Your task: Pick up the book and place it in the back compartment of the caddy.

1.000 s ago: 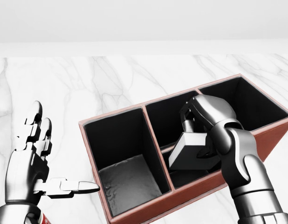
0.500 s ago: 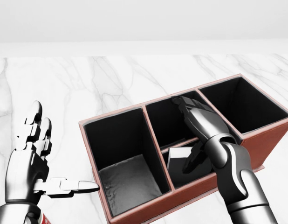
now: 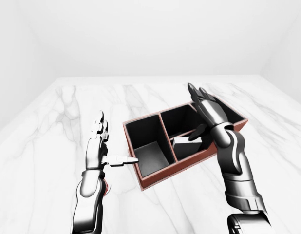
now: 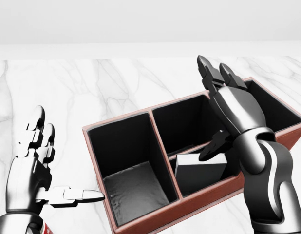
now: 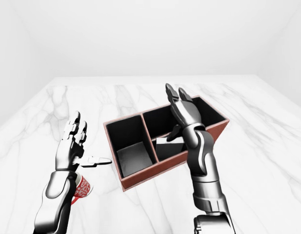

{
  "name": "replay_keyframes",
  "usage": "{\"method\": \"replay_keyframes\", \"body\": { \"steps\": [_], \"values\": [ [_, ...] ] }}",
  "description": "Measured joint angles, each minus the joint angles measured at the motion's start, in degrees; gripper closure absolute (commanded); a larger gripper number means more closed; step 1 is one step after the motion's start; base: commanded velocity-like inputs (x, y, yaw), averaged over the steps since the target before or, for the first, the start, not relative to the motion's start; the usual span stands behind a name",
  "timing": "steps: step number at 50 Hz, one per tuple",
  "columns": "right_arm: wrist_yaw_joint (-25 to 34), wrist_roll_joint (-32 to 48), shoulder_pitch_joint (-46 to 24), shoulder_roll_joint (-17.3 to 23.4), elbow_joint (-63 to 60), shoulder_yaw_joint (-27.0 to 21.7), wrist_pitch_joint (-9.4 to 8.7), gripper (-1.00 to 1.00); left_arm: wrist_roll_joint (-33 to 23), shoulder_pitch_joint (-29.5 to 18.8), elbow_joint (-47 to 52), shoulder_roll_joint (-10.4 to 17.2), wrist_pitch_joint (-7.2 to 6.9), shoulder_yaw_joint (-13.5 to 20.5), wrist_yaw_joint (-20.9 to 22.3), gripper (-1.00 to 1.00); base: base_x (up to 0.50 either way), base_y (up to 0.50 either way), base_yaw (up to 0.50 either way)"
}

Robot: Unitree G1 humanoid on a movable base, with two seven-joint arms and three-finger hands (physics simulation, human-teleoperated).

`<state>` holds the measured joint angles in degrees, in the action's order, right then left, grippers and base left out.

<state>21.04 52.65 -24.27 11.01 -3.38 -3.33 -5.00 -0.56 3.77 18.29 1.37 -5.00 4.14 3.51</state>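
grey slab-shaped book point(image 4: 199, 173) | leaning in red-walled caddy point(image 4: 141, 222) middle lower cell | right hand point(image 4: 233, 105) fingers spread, clear | left hand point(image 4: 36, 168) splayed, idle

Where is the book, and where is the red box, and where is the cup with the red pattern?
book point(image 4: 199, 173): head view, on its pale cover.
caddy point(image 4: 204, 204): head view, on its red near wall.
cup point(image 5: 83, 187): right-eye view, on its patterned side.
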Motion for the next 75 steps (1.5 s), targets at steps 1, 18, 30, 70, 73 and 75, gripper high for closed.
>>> {"method": "replay_keyframes", "body": {
  "steps": [1,18,30,70,73,75],
  "values": [
    [0.1,-0.2,0.3,0.0,-1.1,-0.2,0.00,-1.00,0.0,0.0,0.1,0.0,0.00,0.0,0.0,-1.00,0.00,0.00,0.00],
    [1.0,-6.5,6.2,-0.8,-18.0,-3.7,0.00,-1.00,0.3,0.7,2.6,-0.1,0.00,0.0,0.4,-1.00,0.00,0.00,0.00],
    [0.1,-15.3,12.0,-2.0,-28.2,-6.6,0.00,-1.00,0.8,1.6,5.6,-0.2,0.00,0.3,0.8,-1.00,0.00,0.00,0.00],
    [-3.2,-43.8,23.9,-6.8,-45.2,-10.0,0.00,-1.00,2.8,3.9,15.4,-0.8,0.00,1.3,2.5,-1.00,0.00,0.00,0.00],
    [-4.1,-46.0,24.0,-7.3,-41.8,-9.2,0.00,-1.00,2.8,3.4,13.3,-0.8,0.00,0.9,2.4,-1.00,0.00,0.00,0.00],
    [-4.8,-47.6,23.9,-7.7,-37.9,-8.5,0.00,-1.00,2.7,2.5,9.5,-0.9,0.00,0.7,2.1,-1.00,0.00,0.00,0.00]
  ]
}}
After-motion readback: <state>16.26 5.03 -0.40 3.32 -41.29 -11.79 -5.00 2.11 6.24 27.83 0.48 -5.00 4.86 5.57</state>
